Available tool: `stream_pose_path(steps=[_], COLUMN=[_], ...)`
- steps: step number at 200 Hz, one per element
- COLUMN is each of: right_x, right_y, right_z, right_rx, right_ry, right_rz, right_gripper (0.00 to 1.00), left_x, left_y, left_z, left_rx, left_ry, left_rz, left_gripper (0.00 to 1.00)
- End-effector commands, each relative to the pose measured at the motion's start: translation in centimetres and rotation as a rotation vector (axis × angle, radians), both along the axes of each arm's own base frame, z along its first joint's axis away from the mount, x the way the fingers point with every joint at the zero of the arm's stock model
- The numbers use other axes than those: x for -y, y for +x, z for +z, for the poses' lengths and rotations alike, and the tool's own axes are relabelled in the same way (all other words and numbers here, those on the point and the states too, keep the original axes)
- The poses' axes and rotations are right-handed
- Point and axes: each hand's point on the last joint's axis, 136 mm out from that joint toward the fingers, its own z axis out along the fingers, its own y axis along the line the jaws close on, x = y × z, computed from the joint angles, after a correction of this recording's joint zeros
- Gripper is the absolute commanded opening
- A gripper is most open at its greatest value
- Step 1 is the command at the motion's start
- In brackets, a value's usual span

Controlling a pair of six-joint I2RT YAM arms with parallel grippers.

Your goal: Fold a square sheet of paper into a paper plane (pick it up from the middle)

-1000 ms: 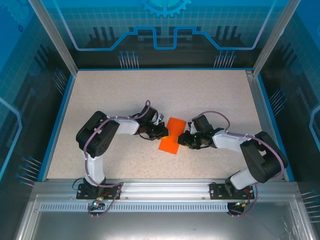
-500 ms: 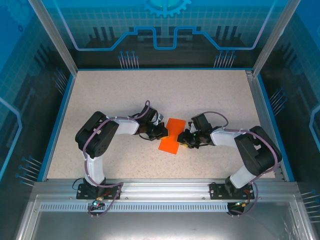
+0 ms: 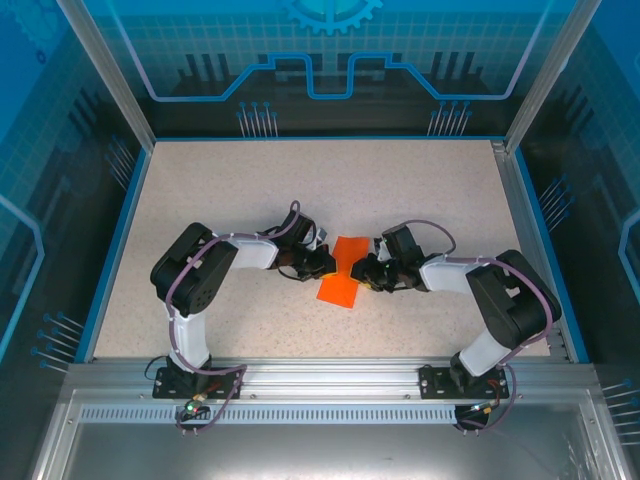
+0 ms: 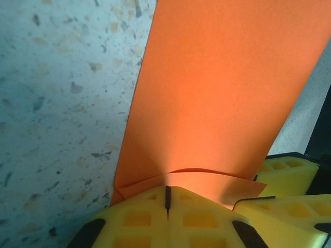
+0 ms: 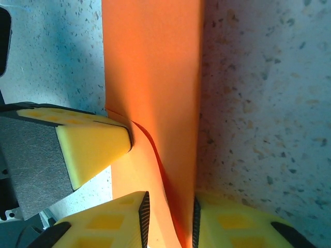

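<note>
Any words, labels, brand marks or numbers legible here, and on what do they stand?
None can be read.
The square sheet of paper is plain orange, unmarked.
The back panel carries a gear outline and line graphics, no letters.
Any label on the arm bases is too small to tell.

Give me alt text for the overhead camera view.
An orange paper sheet, mid-table, is pinched by the left gripper, with the right gripper part open at its other side. They reach in from the near edge of a speckled table.
</note>
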Motion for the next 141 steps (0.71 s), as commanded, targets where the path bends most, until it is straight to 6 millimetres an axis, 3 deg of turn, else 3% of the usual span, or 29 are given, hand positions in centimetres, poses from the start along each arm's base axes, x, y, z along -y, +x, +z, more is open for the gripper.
stream_pose_path(steps=[1, 77, 120, 141], right_x=[0.2, -0.9, -1.3, -1.5], right_y=[0.0, 0.1, 0.5, 0.7], right_z=[-0.4, 0.5, 1.4, 2.9], right_rx=[0.002, 0.095, 0.126, 0.162], right_ry=[0.007, 0.074, 0.063, 0.051], right_rz=[-0.009, 0.072, 0.115, 0.154], right_gripper=[0.29, 0.28, 0.18, 0.14], left_x=[-0.5, -0.5, -4.2, -6.2], left_y=[-0.2, 1.3, 1.3, 1.0], left_z=[0.6, 3.8, 4.4, 5.2], left_rx=[-0.001, 0.073, 0.116, 0.153], left_ry=[0.025, -0.043, 0.038, 0.085], left_rz=[0.02, 0.084, 0.187, 0.23], left_gripper=[0.03, 0.14, 0.18, 0.18])
